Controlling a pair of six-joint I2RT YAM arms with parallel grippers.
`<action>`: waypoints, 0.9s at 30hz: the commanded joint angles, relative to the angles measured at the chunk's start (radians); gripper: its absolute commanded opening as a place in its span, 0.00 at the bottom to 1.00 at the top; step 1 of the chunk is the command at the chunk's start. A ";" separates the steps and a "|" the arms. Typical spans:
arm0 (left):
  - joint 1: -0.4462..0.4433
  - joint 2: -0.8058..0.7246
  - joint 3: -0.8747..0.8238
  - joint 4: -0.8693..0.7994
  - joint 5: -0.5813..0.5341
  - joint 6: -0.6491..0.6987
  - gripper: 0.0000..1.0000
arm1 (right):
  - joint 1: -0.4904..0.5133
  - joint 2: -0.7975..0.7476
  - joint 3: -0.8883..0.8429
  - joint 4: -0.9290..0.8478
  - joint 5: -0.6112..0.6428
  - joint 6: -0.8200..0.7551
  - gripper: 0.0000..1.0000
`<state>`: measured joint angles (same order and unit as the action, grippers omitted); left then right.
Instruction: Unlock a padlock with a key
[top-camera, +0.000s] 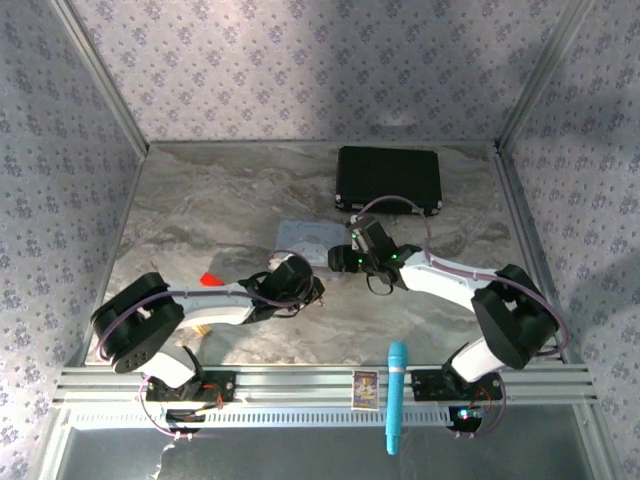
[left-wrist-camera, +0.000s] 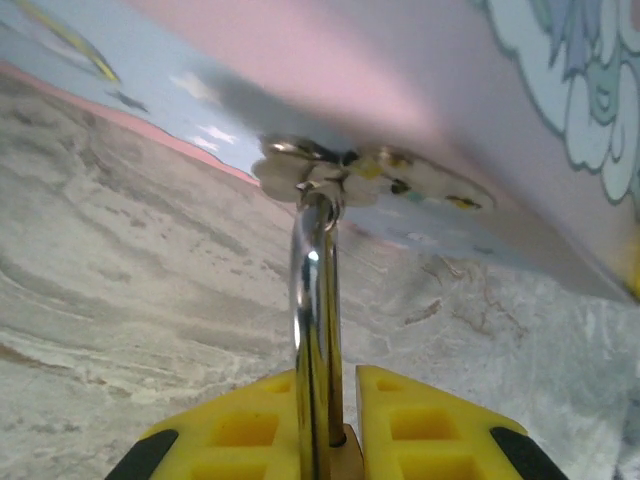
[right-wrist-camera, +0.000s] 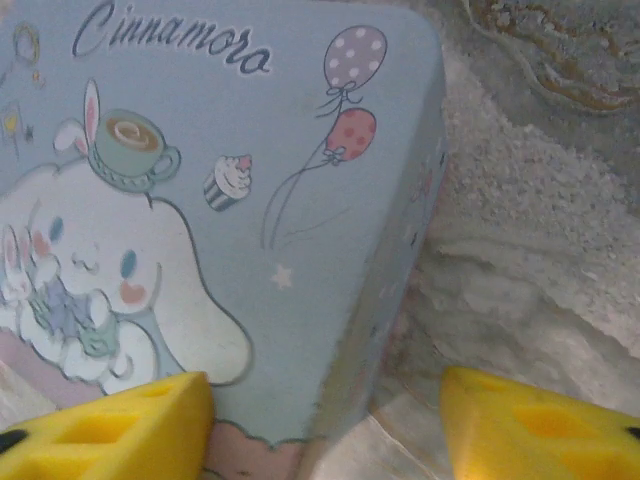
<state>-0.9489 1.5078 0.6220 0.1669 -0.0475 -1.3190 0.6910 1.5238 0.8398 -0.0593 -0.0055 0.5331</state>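
The padlock (left-wrist-camera: 312, 320) shows its silvery shackle rising from a brass body low between the yellow fingers (left-wrist-camera: 230, 430) of my left gripper (left-wrist-camera: 345, 385), which is shut on it. The shackle passes through the flower-shaped hasp (left-wrist-camera: 370, 180) of the pastel tin (left-wrist-camera: 420, 90). In the top view the left gripper (top-camera: 305, 290) sits at the tin's (top-camera: 300, 235) near edge. My right gripper (right-wrist-camera: 325, 400) stands open above the tin's (right-wrist-camera: 200, 200) corner, with nothing between its fingers (right-wrist-camera: 540, 430). From above, the right gripper (top-camera: 345, 258) is at the tin's right side. The key is out of view.
A black case (top-camera: 390, 180) lies at the back of the marble table (top-camera: 200, 200). A small red piece (top-camera: 209, 279) sits just behind the left arm. A blue tool (top-camera: 396, 395) and a small card (top-camera: 365, 390) rest on the front rail.
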 joint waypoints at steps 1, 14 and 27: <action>0.027 -0.001 0.035 -0.186 0.028 0.149 0.00 | 0.003 0.065 0.034 -0.111 0.096 -0.012 0.56; 0.059 0.000 0.124 -0.661 -0.218 0.421 0.09 | 0.010 0.132 0.043 -0.123 0.122 0.009 0.54; 0.026 0.118 0.195 -0.687 -0.248 0.491 0.19 | 0.012 0.155 0.006 -0.091 0.139 0.041 0.55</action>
<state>-0.9134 1.5974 0.8131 -0.3511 -0.2367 -0.8387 0.7189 1.6150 0.9043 -0.0120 0.0338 0.5625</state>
